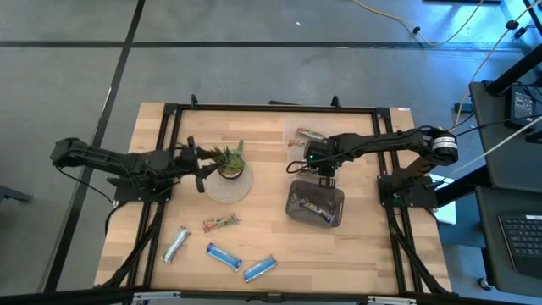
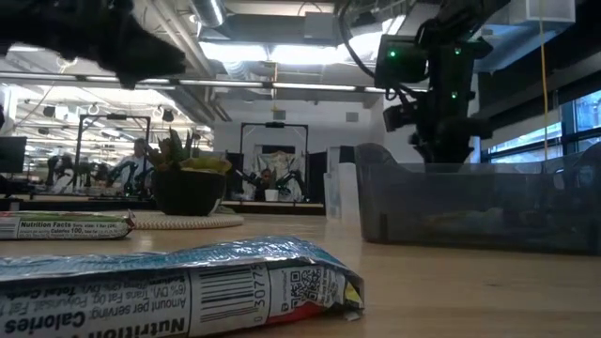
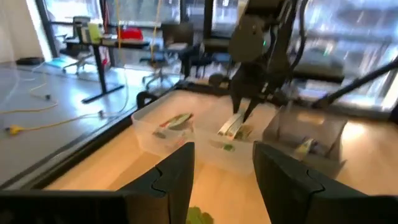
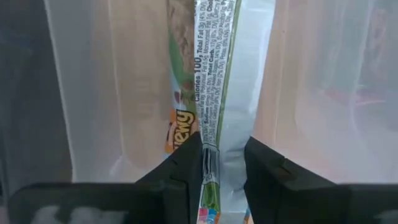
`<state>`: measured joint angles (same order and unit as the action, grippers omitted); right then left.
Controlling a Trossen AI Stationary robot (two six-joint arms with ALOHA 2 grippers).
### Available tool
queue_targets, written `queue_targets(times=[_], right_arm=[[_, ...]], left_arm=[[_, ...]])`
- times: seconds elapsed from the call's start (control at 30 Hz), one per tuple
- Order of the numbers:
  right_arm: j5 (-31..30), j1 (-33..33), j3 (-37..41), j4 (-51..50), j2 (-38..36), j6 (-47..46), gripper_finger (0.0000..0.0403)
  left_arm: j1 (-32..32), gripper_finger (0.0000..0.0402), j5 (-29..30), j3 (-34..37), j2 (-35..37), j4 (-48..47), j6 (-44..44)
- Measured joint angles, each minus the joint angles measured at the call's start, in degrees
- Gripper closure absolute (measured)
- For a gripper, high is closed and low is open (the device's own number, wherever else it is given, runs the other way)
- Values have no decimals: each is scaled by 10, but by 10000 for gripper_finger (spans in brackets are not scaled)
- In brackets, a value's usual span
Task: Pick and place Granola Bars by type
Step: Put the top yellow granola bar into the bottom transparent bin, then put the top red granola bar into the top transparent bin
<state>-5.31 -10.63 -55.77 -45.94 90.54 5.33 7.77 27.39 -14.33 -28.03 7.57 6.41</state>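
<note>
The right claw (image 4: 222,163) pinches a white-and-green granola bar (image 4: 217,81) over the middle clear bin (image 3: 227,152); next, release. The left claw (image 3: 222,168) moves half-open near the potted plant (image 1: 229,159).

Around the work, we see a plant, bins and a busy room.
On the wooden table (image 1: 262,241) a potted green plant (image 1: 229,161) stands on a round woven mat (image 1: 229,188). We find a dark clear bin (image 1: 316,206) right of it and pale clear bins (image 3: 163,134) near the far edge. Yellow cables (image 1: 483,59) cross the floor.
</note>
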Motion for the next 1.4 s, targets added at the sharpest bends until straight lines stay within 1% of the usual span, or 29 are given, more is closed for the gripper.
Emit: queue_targets(times=[0.1, 0.3, 0.37, 0.47, 0.63, 0.7, 0.8, 1.0, 1.17, 1.27, 1.4], right_arm=[[-2, 0, 0, 3, 0, 25, 304], [-1, 0, 0, 18, 0, 11, 300], [-1, 0, 0, 20, 0, 10, 286], [-1, 0, 0, 24, 0, 9, 249], [-2, 0, 0, 26, 0, 10, 178], [-2, 0, 0, 30, 0, 10, 159], [-2, 0, 0, 43, 0, 11, 141], [-2, 0, 0, 76, 0, 12, 131], [-2, 0, 0, 76, 0, 8, 131], [-2, 0, 0, 76, 0, 8, 131], [-2, 0, 0, 76, 0, 8, 131]], left_arm=[[0, 245, 1, -73, -64, -70, -16], [10, 245, 0, -223, -187, -290, 18], [18, 245, -1, -262, -223, -350, 41], [33, 245, -20, -305, -271, -396, 67], [54, 245, -85, -337, -323, -402, 109], [59, 245, -100, -340, -335, -392, 136], [65, 245, -117, -340, -344, -386, 155], [69, 245, -152, -340, -353, -385, 155], [67, 241, -153, -340, -353, -386, 155], [67, 225, -156, -340, -353, -386, 159], [68, 185, -157, -340, -353, -387, 170]])
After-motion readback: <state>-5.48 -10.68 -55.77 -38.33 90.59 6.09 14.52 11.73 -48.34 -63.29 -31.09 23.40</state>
